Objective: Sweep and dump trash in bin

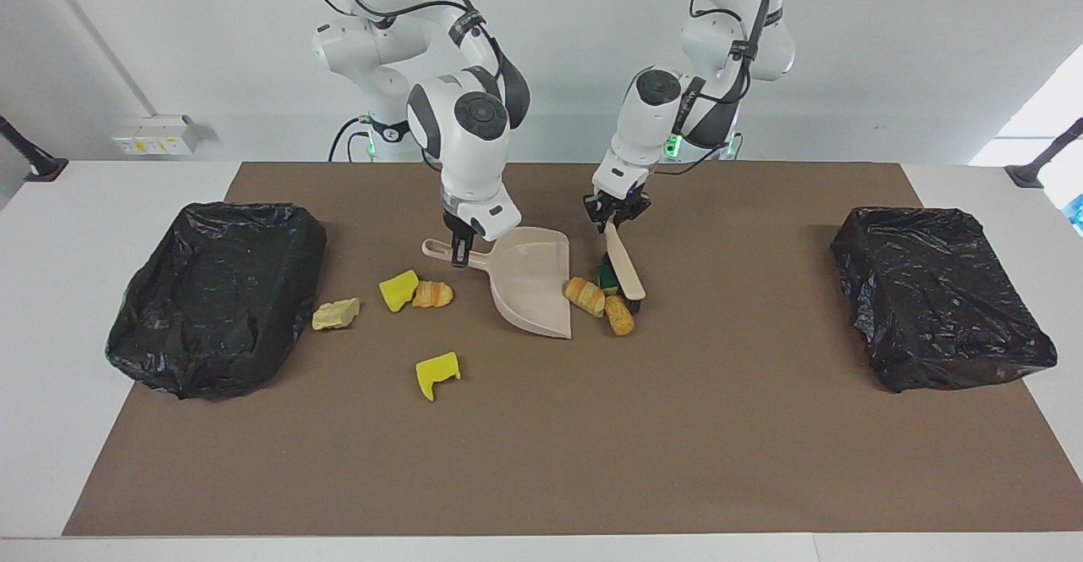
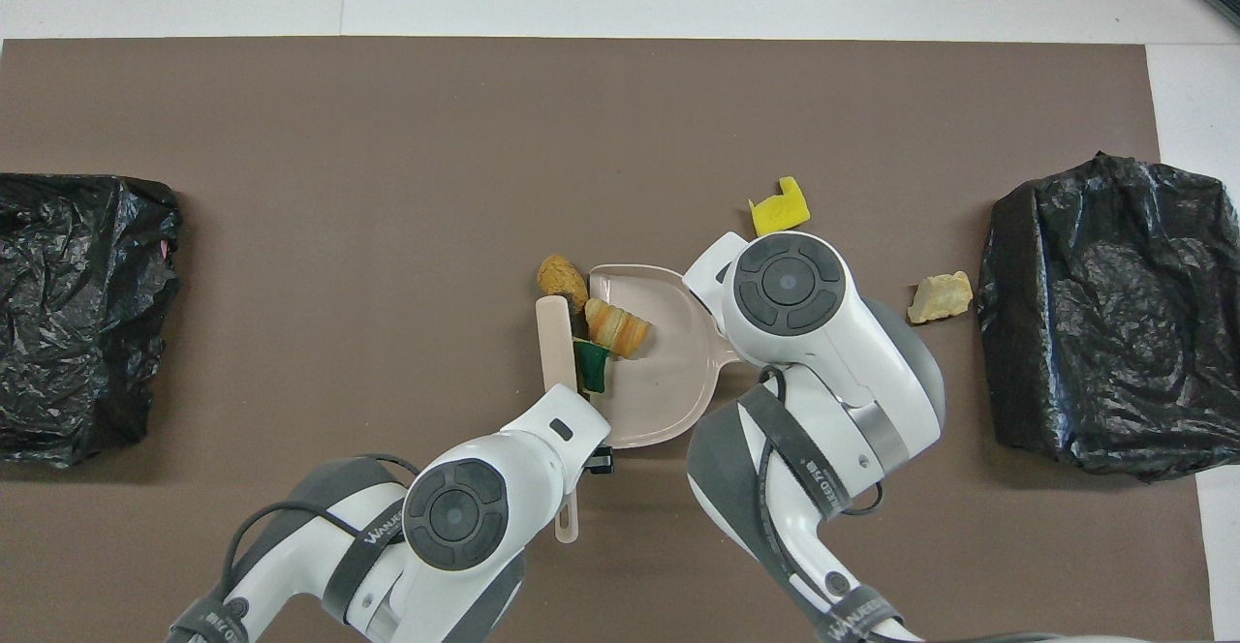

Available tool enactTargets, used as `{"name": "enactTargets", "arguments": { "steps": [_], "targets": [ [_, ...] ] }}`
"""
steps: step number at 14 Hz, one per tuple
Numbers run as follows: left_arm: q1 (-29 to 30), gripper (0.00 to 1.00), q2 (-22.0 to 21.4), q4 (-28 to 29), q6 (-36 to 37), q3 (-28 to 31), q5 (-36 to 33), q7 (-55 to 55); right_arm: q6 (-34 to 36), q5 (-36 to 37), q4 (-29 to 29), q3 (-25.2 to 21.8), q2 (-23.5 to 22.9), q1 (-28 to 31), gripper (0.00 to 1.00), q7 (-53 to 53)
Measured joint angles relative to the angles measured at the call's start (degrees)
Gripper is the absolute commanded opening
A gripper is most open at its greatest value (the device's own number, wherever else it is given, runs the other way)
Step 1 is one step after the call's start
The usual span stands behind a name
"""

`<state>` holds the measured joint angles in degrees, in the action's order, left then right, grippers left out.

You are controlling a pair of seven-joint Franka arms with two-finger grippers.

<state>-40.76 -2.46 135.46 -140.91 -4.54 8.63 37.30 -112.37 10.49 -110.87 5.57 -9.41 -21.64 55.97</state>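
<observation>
Facing view shows left hand (image 1: pixel 617 225) pinching brush (image 1: pixel 624 270) handle, right hand (image 1: pixel 459 250) pinching dustpan (image 1: pixel 533 291) handle; overhead, arms hide both grips, striped bread lump (image 2: pixel 616 326) on pan's lip.

striped golden-brown bread lump (image 1: pixel 585 295): lies at the open mouth of the beige plastic dustpan (image 1: pixel 531 288), touching its lip
plain golden-brown bread lump (image 1: pixel 619 315): on the brown mat, just beside the striped one, farther from the robots
green-backed sponge bit (image 2: pixel 592 368): wedged against the wooden brush (image 1: pixel 624 269); mostly hidden
yellow sponge bit (image 1: pixel 398 290): touching a third bread lump (image 1: pixel 432 294); toward the right arm's end
pale beige chunk (image 1: pixel 335 314): near the black-bagged bin (image 1: pixel 216 294)
notched yellow sponge bit (image 1: pixel 437 372): alone, farthest from the robots
</observation>
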Motion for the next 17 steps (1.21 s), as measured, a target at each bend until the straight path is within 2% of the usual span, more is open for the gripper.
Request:
{"name": "enactTargets", "arguments": {
  "steps": [6,10,12,14,17],
  "targets": [
    [-0.78,0.00,0.25,-2.47,1.60,0.92,0.28,0.00,0.00,0.00,-0.01,0.00,0.00,0.00,0.00,-0.03],
    [2.83,0.00,-0.35,-3.60,4.09,1.71,0.29,-0.52,0.00,0.00,-0.01,0.00,0.00,0.00,0.00,-0.05],
    [6.87,0.00,-0.14,-3.59,4.15,1.82,0.29,-6.23,-0.01,0.00,-0.02,0.00,0.00,0.00,0.00,-0.07],
    [10.45,0.00,0.26,-3.55,4.64,1.95,0.33,-16.72,-0.01,0.00,-0.02,0.00,0.00,0.00,0.00,-0.07],
    [11.22,0.00,2.44,-3.40,4.66,1.76,0.34,-21.94,-0.01,0.00,-0.03,0.00,0.00,0.00,0.00,-0.09]
  ]
}}
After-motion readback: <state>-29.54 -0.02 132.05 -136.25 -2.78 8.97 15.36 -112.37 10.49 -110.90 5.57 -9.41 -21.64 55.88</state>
